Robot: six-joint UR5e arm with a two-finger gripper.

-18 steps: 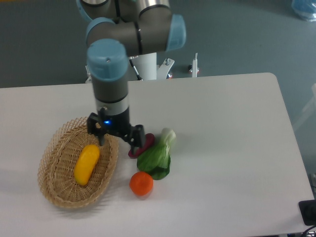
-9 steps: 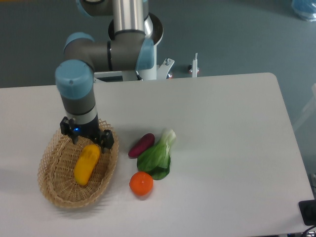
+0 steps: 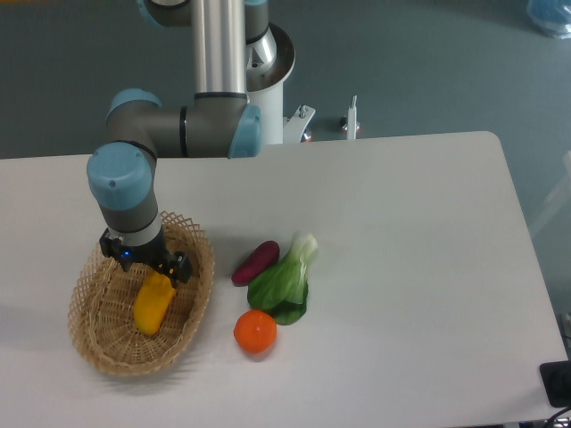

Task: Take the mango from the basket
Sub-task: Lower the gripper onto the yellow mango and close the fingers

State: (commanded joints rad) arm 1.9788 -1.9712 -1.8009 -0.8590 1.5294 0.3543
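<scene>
the mango point(image 3: 152, 306) lies lengthwise inside the basket point(image 3: 98, 343), which sits at the near left part of the white table point(image 3: 410, 267). the end effector point(image 3: 144, 267) hangs straight down over the basket, right above the mango's far end, so that end of the fruit is covered by it. its two fingers stand apart, one on each side of the mango's upper tip, released and not clamped on the fruit as far as can be seen. to the right of the basket, on the table, lie a purple eggplant-like piece point(image 3: 255, 262), a leafy green vegetable point(image 3: 285, 283) touching it, and a round orange fruit point(image 3: 255, 331) just beside the basket's rim.
</scene>
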